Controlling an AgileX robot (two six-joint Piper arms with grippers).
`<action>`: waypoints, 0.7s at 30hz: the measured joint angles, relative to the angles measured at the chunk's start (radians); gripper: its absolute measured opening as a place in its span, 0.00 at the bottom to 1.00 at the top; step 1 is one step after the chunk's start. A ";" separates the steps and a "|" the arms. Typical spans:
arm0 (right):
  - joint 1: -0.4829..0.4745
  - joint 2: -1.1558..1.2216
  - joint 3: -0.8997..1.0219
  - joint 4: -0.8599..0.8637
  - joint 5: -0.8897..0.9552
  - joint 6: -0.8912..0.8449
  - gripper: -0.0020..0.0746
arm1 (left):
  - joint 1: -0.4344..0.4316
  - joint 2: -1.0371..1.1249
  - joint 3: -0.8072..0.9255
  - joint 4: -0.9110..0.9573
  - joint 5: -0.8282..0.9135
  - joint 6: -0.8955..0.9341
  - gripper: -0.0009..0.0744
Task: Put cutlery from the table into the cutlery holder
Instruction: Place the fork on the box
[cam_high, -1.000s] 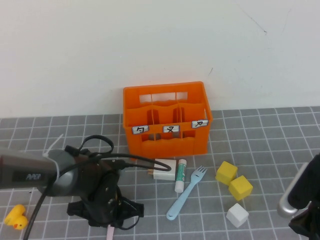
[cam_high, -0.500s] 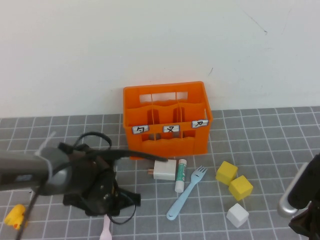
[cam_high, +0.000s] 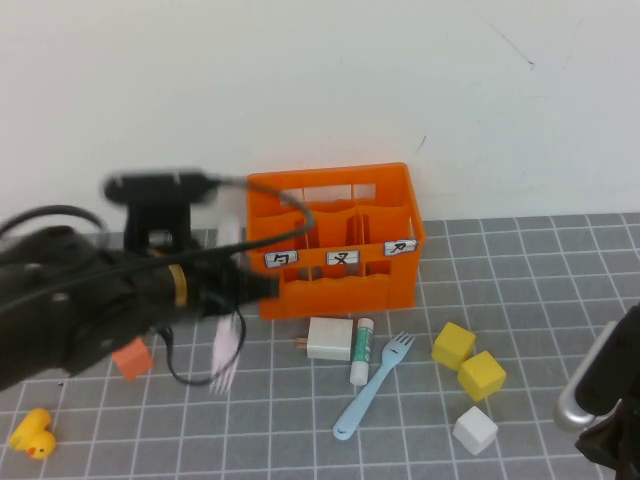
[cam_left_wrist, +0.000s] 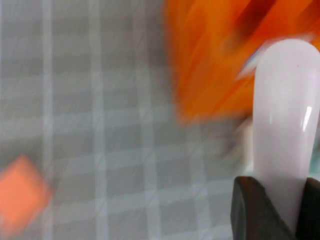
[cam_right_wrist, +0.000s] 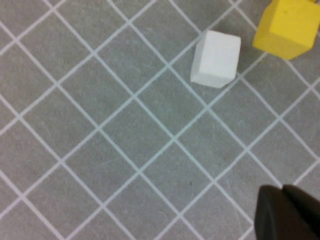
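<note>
A: The left end effector (cam_high: 232, 300) is raised above the surface (cam_high: 520, 260), just to the left of the orange cutlery holder (cam_high: 335, 240). It carries the pale pink fork (cam_high: 226, 352), which hangs down with its tines lowest. To do this step well, I think the arm should bring the fork over one compartment, keep it close to vertical, and lower it before releasing, so the tines do not catch on the wavy front edge or a divider.

B: How does the end effector hold it?

A: In the left wrist view the dark fingertips (cam_left_wrist: 260, 210) are closed narrowly around the rounded pink handle, so the grasp looks firm. The light blue fork (cam_high: 372, 388) lies flat on the surface in front of the holder, just beside the white-and-green tube (cam_high: 360, 352).

B: And the right end effector (cam_high: 612, 450)?

A: It is parked low at the right edge, near the white cube (cam_right_wrist: 216, 58) and the yellow cubes (cam_high: 468, 362). It appears closed and holds nothing.
</note>
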 joint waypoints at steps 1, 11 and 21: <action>0.000 0.000 0.000 0.000 0.000 0.000 0.02 | 0.000 -0.019 0.001 0.013 -0.057 0.000 0.20; 0.002 0.000 0.000 0.032 0.000 0.000 0.02 | 0.017 0.029 0.001 0.072 -0.874 0.145 0.20; 0.005 0.000 0.000 0.106 0.000 0.000 0.02 | 0.017 0.244 0.001 -0.245 -1.255 0.477 0.20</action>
